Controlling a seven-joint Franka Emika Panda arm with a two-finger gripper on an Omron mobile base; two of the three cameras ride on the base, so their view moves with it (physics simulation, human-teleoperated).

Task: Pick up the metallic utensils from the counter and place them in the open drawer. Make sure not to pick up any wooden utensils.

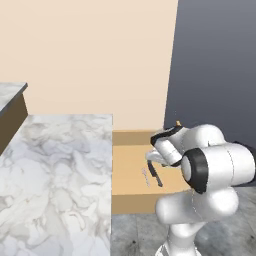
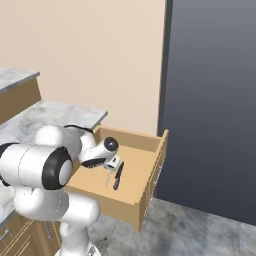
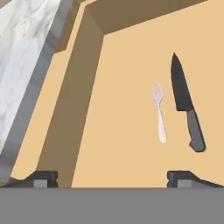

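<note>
Metallic utensils both lie flat on the floor of the open drawer (image 3: pixel 131 26): the knife (image 3: pixel 186 103) with its dark blade, and the thin silver fork (image 3: pixel 159 113) just beside it, roughly parallel and not touching. You'd judge both stiff, light and slick; the fork sits so low that a pinch across its narrow stem would be fiddly, while the knife's thick handle offers the safer hold. Your gripper (image 3: pixel 111 178) hovers above the drawer with the jaws spread wide and nothing between them. From the base cameras the arm covers part of the drawer, the fork is barely a sliver, and much of the tabletop (image 1: pixel 55 170) is cut off.
</note>
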